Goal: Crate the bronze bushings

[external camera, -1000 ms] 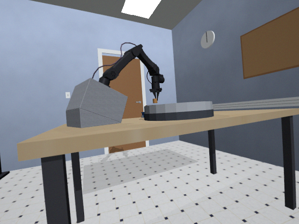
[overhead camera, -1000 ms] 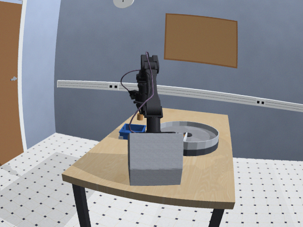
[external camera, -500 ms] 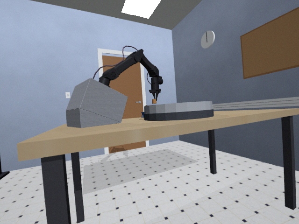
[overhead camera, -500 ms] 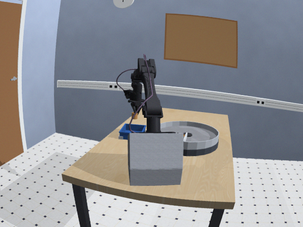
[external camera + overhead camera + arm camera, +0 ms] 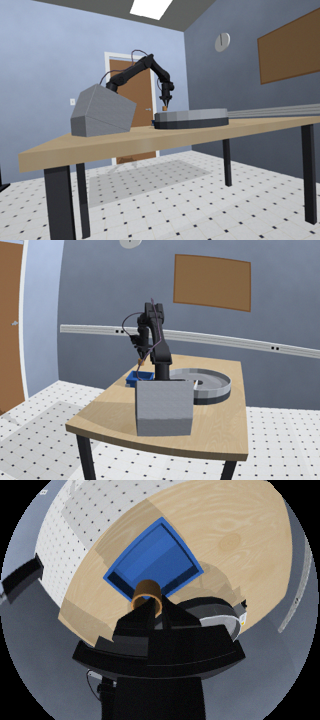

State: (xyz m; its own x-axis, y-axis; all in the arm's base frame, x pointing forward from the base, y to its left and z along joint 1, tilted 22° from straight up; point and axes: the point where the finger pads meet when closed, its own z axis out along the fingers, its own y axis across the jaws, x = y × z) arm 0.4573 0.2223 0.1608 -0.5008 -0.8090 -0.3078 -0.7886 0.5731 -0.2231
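My gripper (image 5: 140,359) is shut on a bronze bushing (image 5: 140,361), a small orange-brown cylinder, and holds it in the air above the blue crate (image 5: 140,377). In the wrist view the bronze bushing (image 5: 146,595) sits between the fingertips over the near edge of the blue crate (image 5: 154,560). In the exterior view the bushing (image 5: 164,108) shows just above the rim of the grey turntable (image 5: 191,118), near its left end. The turntable (image 5: 206,385) is a round grey tray with a raised rim, to the right of the arm base. No steel bushing shows clearly in these views.
A large grey block (image 5: 164,406) stands at the front of the wooden table (image 5: 165,426) and hides the arm's base and part of the crate. The turntable's edge also shows in the wrist view (image 5: 216,615). The table edge lies just beyond the crate.
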